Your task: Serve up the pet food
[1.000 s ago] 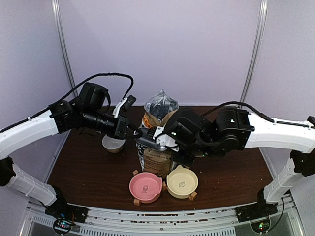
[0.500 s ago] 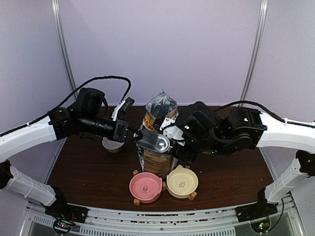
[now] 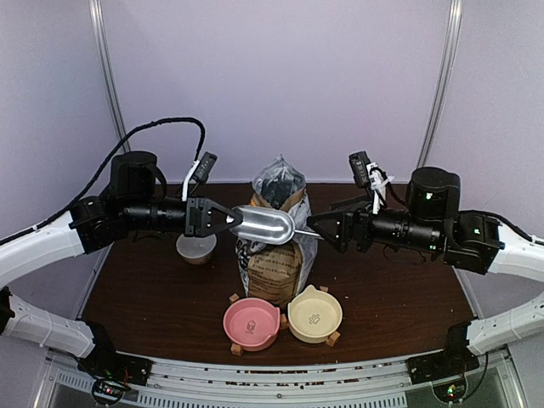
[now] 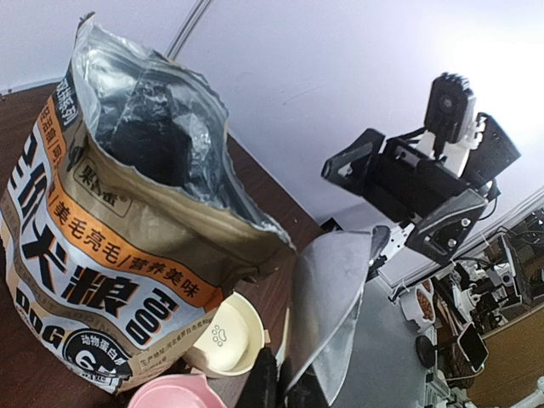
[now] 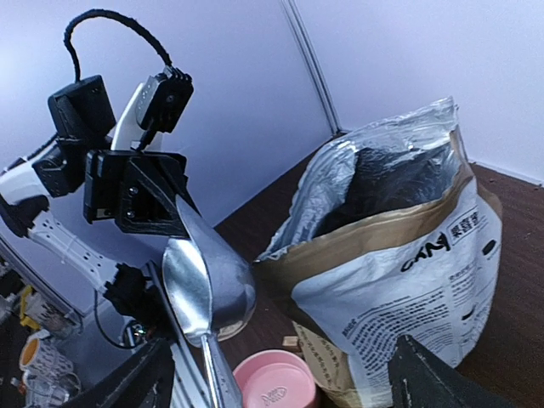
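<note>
Lilac walls and a dark counter (image 3: 153, 297) frame two arms reaching level toward each other beside an open paper bag (image 3: 274, 263). We cannot make out the pet food for certain: the bag's foil mouth is in shadow, and the dark mass (image 4: 157, 140) inside may be it, no pellets distinct. The left gripper (image 3: 226, 219), jaws clamped tight, holds a raised metal scoop (image 3: 265, 224) by its bowl end. The right gripper (image 3: 323, 228) faces it, jaws wide, the scoop's thin handle ungripped between them. A pink bowl (image 3: 252, 322) and a cream bowl (image 3: 314, 315) sit before the bag. The left arm partly hides a grey bowl (image 3: 196, 248).
</note>
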Robot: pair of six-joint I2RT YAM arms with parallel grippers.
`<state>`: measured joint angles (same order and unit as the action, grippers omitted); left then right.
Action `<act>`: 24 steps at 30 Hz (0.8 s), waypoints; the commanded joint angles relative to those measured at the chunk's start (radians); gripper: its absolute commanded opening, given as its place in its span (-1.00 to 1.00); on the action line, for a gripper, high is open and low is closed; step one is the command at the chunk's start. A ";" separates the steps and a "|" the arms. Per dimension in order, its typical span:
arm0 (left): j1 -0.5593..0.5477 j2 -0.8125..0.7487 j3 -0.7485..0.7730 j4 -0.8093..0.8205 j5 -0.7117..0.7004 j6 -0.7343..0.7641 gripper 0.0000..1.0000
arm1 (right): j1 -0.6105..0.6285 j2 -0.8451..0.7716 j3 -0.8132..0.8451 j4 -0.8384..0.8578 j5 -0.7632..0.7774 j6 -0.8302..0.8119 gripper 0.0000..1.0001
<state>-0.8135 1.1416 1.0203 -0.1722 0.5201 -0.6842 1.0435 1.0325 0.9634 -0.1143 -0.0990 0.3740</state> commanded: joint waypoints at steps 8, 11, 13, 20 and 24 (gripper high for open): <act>-0.004 -0.032 -0.030 0.154 0.014 -0.040 -1.00 | -0.012 0.034 -0.085 0.367 -0.248 0.258 0.37; -0.004 -0.033 -0.029 0.156 0.014 -0.040 -1.00 | -0.013 0.047 -0.072 0.348 -0.254 0.258 0.16; -0.004 -0.036 -0.029 0.158 0.015 -0.041 -1.00 | -0.012 0.054 -0.065 0.331 -0.250 0.253 0.14; -0.004 -0.045 -0.037 0.165 0.014 -0.045 -1.00 | -0.016 0.084 -0.048 0.284 -0.244 0.259 0.05; -0.004 -0.046 -0.039 0.166 0.013 -0.048 -1.00 | -0.015 0.089 -0.046 0.282 -0.247 0.260 -0.14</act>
<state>-0.8135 1.1194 0.9871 -0.0856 0.5243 -0.7258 1.0332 1.1194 0.8913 0.1669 -0.3294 0.6277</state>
